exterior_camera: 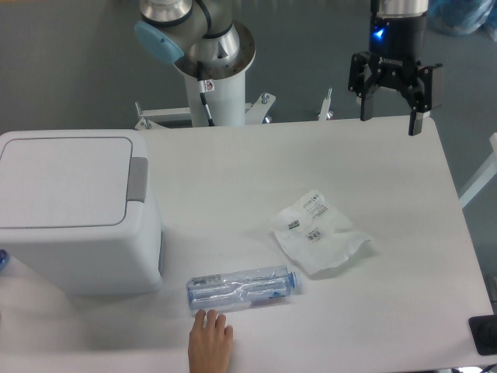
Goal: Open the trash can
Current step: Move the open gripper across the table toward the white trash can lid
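The trash can (70, 214) is a large white boxy bin at the left of the table. Its flat white lid (66, 180) lies shut, with a grey push tab (137, 179) on its right edge. My gripper (389, 123) hangs over the far right part of the table, far from the trash can. Its two black fingers are spread apart with nothing between them.
A clear plastic bottle (242, 288) lies on its side near the front edge. A human hand (210, 342) rests just below it. A crumpled clear plastic bag (320, 232) with labels lies at centre right. The arm's white base (211, 74) stands behind the table.
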